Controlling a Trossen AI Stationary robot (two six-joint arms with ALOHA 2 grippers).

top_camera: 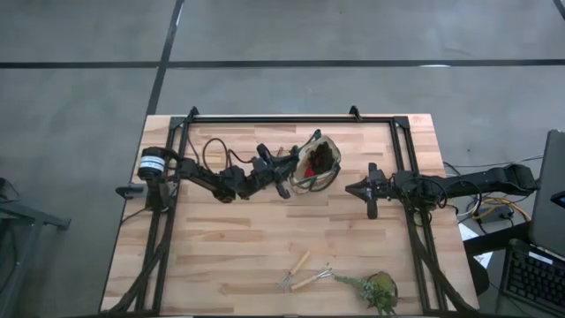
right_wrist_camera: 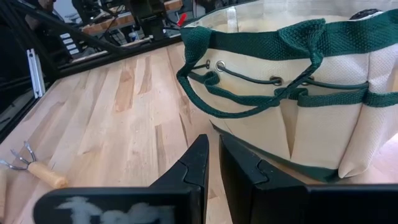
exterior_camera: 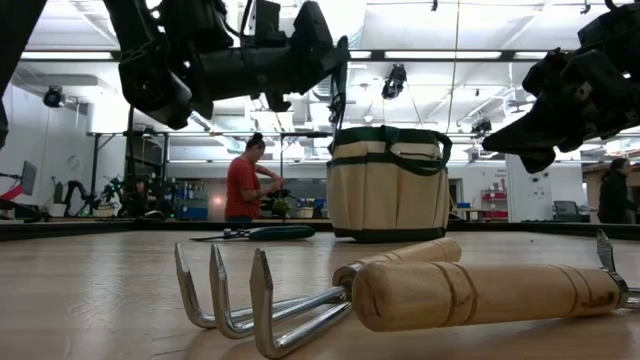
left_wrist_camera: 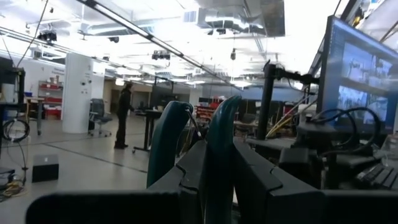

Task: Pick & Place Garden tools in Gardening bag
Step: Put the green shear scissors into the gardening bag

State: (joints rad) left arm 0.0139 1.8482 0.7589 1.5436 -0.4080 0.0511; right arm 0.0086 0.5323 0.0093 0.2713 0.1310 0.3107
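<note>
At the far middle of the table stood the gardening bag (top_camera: 318,162); just left of it, the left gripper (top_camera: 281,168) pinched dark-green-handled shears (left_wrist_camera: 208,146). It probably needed lifting above the rim before release. The right gripper (top_camera: 364,189) waited nearly closed, empty.

Tan bag (top_camera: 318,162) upright mid-table; fork tools (top_camera: 305,272) (wooden handles) near edge.

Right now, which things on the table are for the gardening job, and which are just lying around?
For the job: gardening bag; pruning shears in the left gripper, beside the bag; second pruning shears lying by the bag; two hand rakes; right gripper, empty, facing the bag.
Just lying about: leafy plant clump; person far behind.
</note>
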